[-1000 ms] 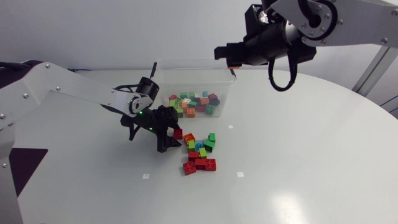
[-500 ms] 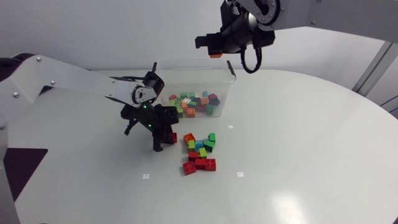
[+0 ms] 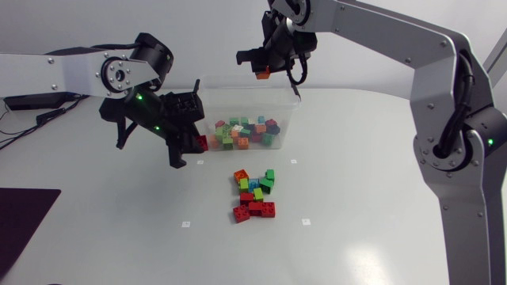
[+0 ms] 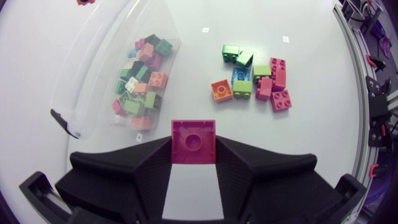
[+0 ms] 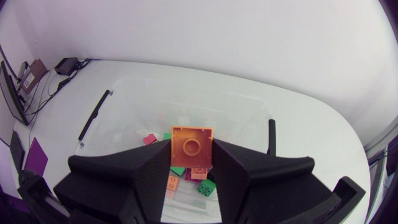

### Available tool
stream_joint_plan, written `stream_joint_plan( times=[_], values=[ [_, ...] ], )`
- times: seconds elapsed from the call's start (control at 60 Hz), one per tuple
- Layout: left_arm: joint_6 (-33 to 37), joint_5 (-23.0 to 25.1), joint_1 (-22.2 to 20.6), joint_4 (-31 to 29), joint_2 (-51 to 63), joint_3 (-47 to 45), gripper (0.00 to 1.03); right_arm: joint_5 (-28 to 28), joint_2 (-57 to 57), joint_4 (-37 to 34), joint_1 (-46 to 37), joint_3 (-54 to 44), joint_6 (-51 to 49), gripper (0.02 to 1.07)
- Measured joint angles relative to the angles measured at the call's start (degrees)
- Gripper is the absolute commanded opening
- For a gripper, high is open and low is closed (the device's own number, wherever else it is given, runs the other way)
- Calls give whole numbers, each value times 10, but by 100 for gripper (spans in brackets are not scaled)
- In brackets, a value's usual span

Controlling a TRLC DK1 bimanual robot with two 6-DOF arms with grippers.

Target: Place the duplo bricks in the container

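Note:
My left gripper (image 3: 198,144) is shut on a dark red brick (image 4: 193,141), lifted above the table just left of the clear container (image 3: 249,89). The brick (image 3: 203,143) shows at the fingertips in the head view. My right gripper (image 3: 261,73) hangs above the container's back rim, shut on an orange brick (image 5: 191,149). Under it, the right wrist view looks into the container (image 5: 249,112). Several coloured bricks (image 3: 244,132) lie inside. A loose pile of red, green, blue and orange bricks (image 3: 255,195) sits on the table in front of the container, also seen ahead of the left gripper (image 4: 252,78).
The round white table (image 3: 380,198) carries small white markers around the pile. A black mat (image 3: 24,218) lies at the front left edge. The container's black side handle (image 4: 64,122) shows in the left wrist view.
My left gripper shut on the dark red brick at the pile and rose up and left with it. My right gripper carried the orange brick leftward over the container's back rim.

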Motion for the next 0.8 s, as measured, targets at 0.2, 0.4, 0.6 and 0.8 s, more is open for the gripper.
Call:
stream_joint_plan(
  times=[0.2,0.4,0.6,0.8],
  values=[
    [-13,0,2,-3,-4,3,29,0,21,-22,0,19,0,86],
    [-33,0,4,6,-5,17,30,13,24,-25,0,19,0,103],
    [-97,3,19,96,-5,57,31,29,-24,-3,1,-52,0,103],
    [-151,20,24,148,32,131,31,31,-159,42,3,-212,-3,103]
  ],
)
